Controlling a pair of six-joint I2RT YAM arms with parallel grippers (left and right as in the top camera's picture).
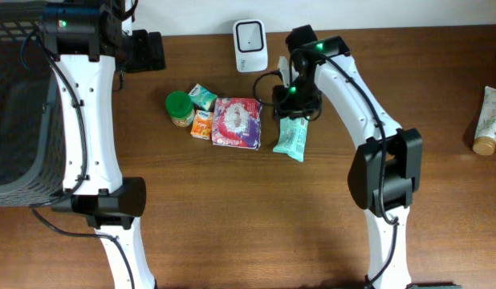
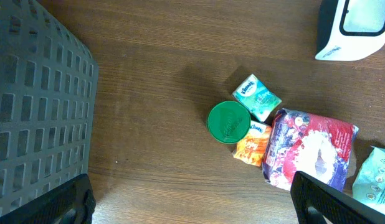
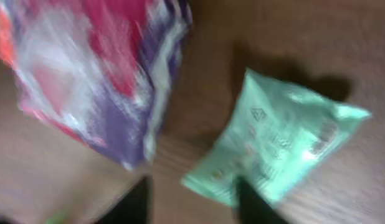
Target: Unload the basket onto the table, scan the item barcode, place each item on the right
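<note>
Scanner [image 1: 250, 34] stood just behind the mint packet [image 1: 293, 136], handy for scanning. Right claw [image 3: 195, 199] hung over that packet, its grip unreadable through blur, while left claw [image 2: 192, 202] gaped wide, idle.

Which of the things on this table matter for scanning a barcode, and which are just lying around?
For the job:
scanner
mint packet
right gripper, over that packet

Just lying about, for now:
green-lidded jar
tissue pack
orange packet
red and purple pack
tube
basket
</note>
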